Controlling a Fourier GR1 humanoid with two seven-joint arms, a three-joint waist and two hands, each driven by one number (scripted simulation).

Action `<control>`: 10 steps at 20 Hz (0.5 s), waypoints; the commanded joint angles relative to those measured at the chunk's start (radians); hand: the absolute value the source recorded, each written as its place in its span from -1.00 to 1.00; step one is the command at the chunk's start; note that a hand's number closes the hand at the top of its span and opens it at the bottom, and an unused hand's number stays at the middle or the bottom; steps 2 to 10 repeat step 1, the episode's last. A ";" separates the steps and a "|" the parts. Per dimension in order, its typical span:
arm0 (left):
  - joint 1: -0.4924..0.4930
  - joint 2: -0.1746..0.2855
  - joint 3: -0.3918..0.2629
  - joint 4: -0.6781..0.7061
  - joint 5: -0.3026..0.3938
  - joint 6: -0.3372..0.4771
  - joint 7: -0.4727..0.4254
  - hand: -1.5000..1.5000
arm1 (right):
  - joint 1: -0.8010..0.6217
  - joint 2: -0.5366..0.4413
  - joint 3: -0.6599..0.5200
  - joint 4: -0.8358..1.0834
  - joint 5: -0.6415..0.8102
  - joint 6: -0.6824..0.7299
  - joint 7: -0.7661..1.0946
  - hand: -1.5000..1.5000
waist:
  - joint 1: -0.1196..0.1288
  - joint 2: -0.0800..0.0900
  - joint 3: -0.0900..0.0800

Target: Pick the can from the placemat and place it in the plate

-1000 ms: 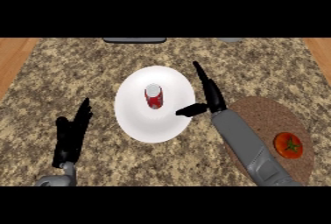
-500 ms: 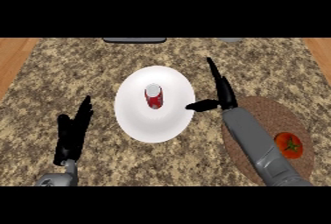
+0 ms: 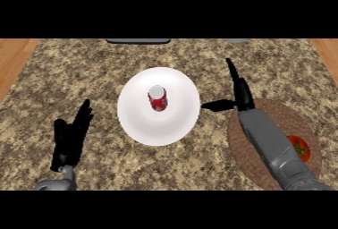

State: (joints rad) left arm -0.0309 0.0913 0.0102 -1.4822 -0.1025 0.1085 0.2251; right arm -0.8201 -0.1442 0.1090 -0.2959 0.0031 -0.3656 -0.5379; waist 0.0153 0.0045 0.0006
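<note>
The right hand [image 3: 242, 98] stands just to the right of the plate [image 3: 148, 129], with its fingers [image 3: 232, 74] straight and pointing away toward the far edge of the bench [image 3: 92, 67]. Its thumb [image 3: 215, 106] juts out sideways toward the plate's rim. Thumb and fingers are spread apart and hold nothing. The tip of the thumb sits just beside the rim, though whether it touches cannot be told from this steep angle. The grey right forearm [image 3: 271, 143] runs back across the round brown placemat [image 3: 260, 176], covering its middle part.

The can [image 3: 157, 99], red with a silver top, stands upright inside the white plate, a little above the plate's middle and well apart from the placemat. No hand touches it.

On the right side of the placemat lies a small red thing [image 3: 300, 148] with a green spot, probably a tomato.

The left hand [image 3: 71, 136] rests at the lower left of the view with its fingers straight and upward, holding nothing, well clear of the plate.

A flat grey object [image 3: 138, 41] lies at the bench's far edge.
</note>
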 commanded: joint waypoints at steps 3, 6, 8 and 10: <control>0.033 0.012 -0.017 -0.134 0.005 -0.015 0.094 0.00 | 0.023 -0.035 -0.016 0.040 0.024 -0.018 -0.026 -1.00 | 0.004 -0.001 0.000; 0.033 0.012 -0.017 -0.134 0.005 -0.015 0.094 0.00 | 0.023 -0.035 -0.016 0.040 0.024 -0.018 -0.026 -1.00 | 0.004 -0.001 0.000; 0.033 0.012 -0.017 -0.134 0.005 -0.015 0.094 0.00 | 0.023 -0.035 -0.016 0.040 0.024 -0.018 -0.026 -1.00 | 0.004 -0.001 0.000; 0.033 0.012 -0.017 -0.134 0.005 -0.015 0.094 0.00 | 0.023 -0.035 -0.016 0.040 0.024 -0.018 -0.026 -1.00 | 0.004 -0.001 0.000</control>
